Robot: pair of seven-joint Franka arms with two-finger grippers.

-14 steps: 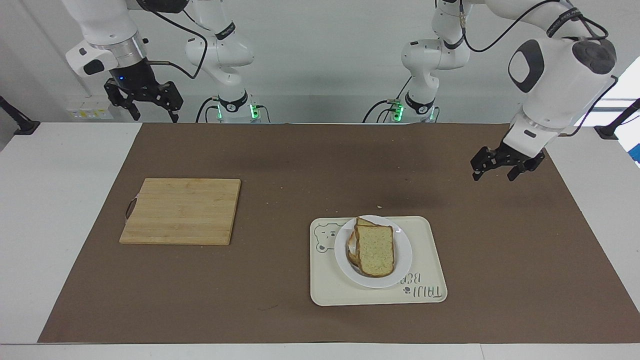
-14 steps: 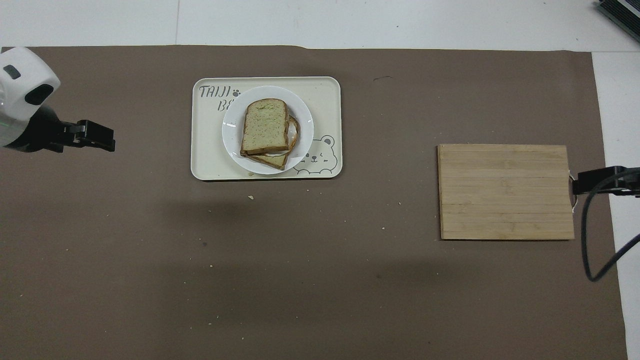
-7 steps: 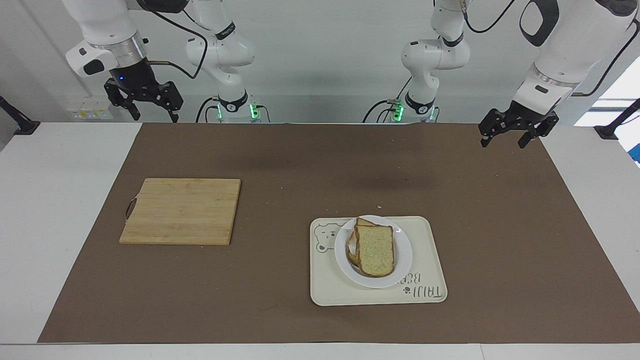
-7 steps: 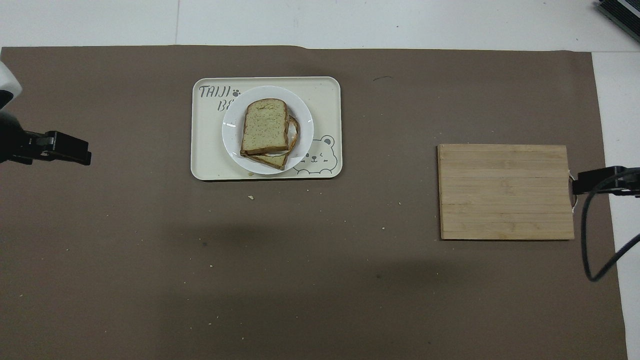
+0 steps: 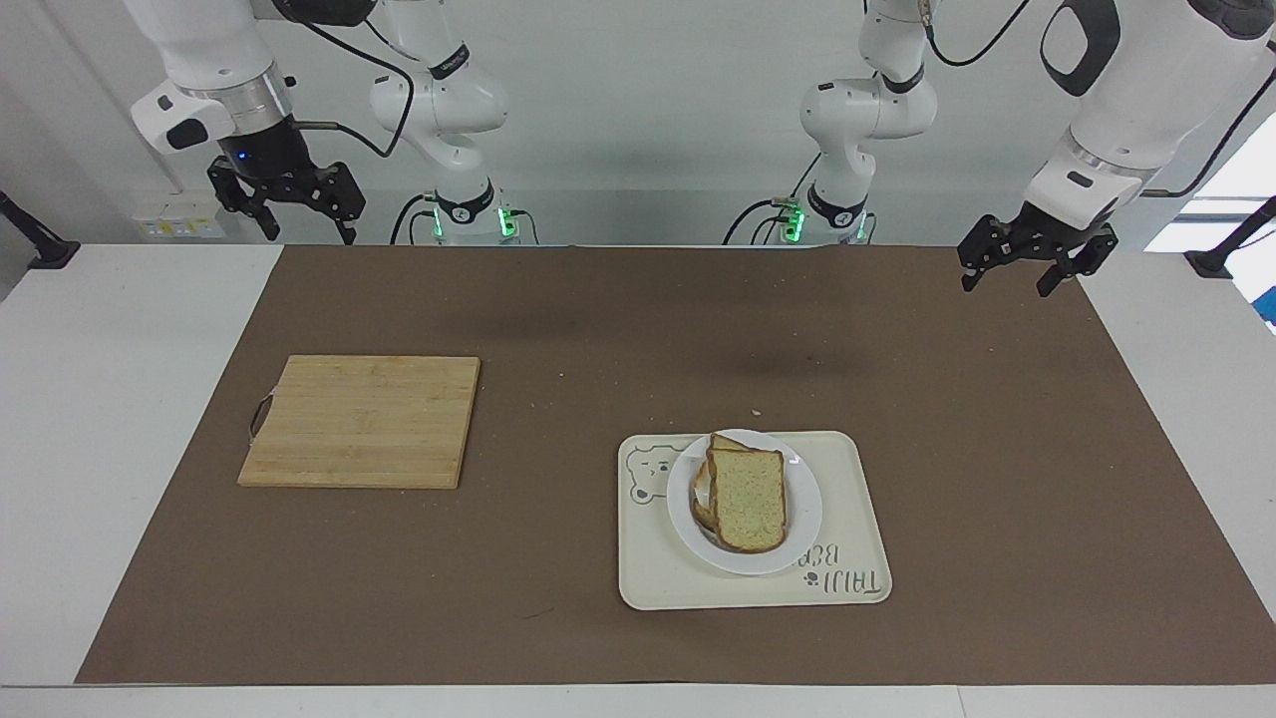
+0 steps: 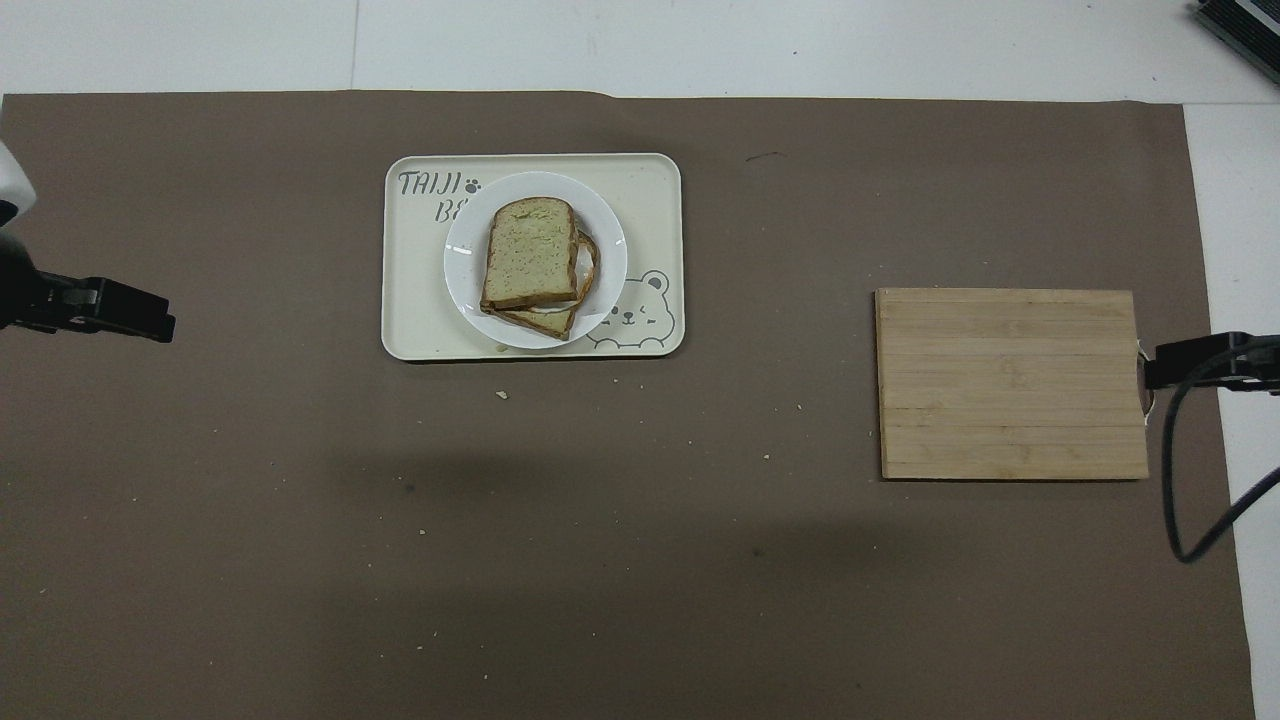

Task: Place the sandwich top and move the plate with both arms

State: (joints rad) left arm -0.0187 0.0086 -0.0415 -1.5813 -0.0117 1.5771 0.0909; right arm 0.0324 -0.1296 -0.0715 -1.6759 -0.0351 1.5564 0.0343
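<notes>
**Left hand pulled back, sandwich topped**

Risen and drawn back since a second ago: left hand (image 5: 1027,264), now up over the brown mat (image 5: 598,329) at its corner by the robots, fingers spread, holding nothing. Right hand (image 5: 289,204) raised at the other end, waiting, likewise splayed and empty. White tabletop (image 5: 120,399), pale wall. Top slice (image 5: 748,499) lying on a lower slice on the plate (image 5: 802,519), itself on the tray (image 5: 857,558) lettered "TAIJI". Board (image 5: 364,421) toward the right arm's end.

Matt brown mat (image 5: 638,329); wooden board (image 5: 361,421); glossy white plate (image 5: 802,514); smooth cream tray (image 5: 857,558).
</notes>
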